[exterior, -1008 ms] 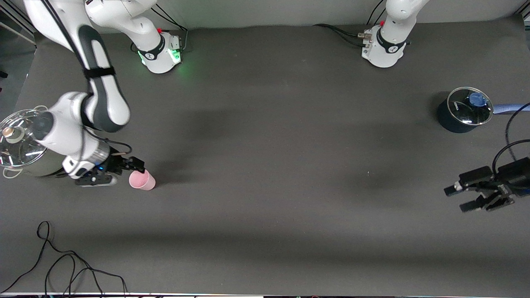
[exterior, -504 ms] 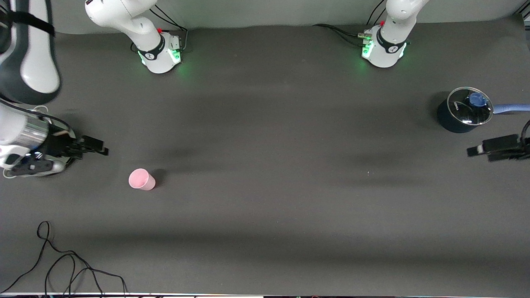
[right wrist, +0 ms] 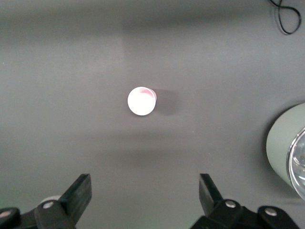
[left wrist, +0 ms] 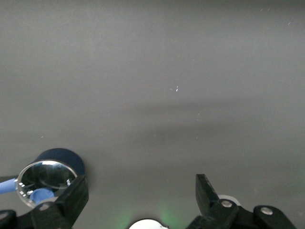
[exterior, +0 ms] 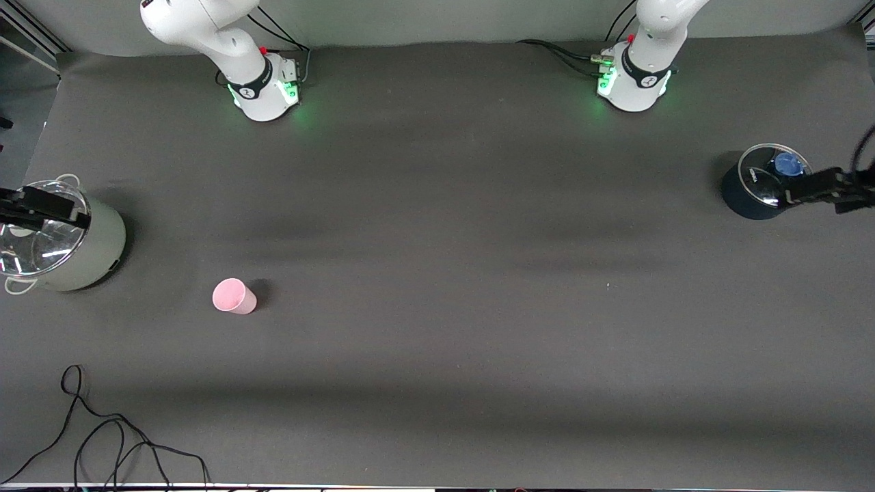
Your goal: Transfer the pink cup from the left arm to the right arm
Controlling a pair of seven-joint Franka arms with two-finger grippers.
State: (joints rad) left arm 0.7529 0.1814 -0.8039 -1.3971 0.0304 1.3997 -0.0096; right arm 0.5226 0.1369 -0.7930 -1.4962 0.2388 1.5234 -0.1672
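Nearest to my front camera is a loose black cable (exterior: 102, 437) coiled on the dark table (exterior: 437, 383) at the right arm's end; it plays no part here.

Next up the table stands the small pale-pink tapered plastic cup (exterior: 234, 296), upright with its mouth upward, alone on the mat with nothing touching it. In the right wrist view the cup (right wrist: 141, 101) shows as a round open rim, so its long axis is vertical and I would have to take it across the wall from the side.

A little farther from the camera, at the very edge of the right arm's end, the right gripper (exterior: 41, 208) hangs over the pale-green metal pot with a glass lid (exterior: 96, 253). Its fingers (right wrist: 78, 193) are spread wide and hold nothing. The cup lies toward the table's middle from it and nearer the camera, well apart.

At the left arm's end, the left gripper (exterior: 824, 188) hangs over the dark-blue saucepan with a glass lid and blue knob (exterior: 745, 198). Its fingers (left wrist: 76, 198) are also spread wide and empty.

The relation that matters: the cup sits at the right arm's end, far closer to the right gripper than to the left one, almost the whole table away. Judging by where it stands, the pass looks already done, with the cup set down on the right arm's side.
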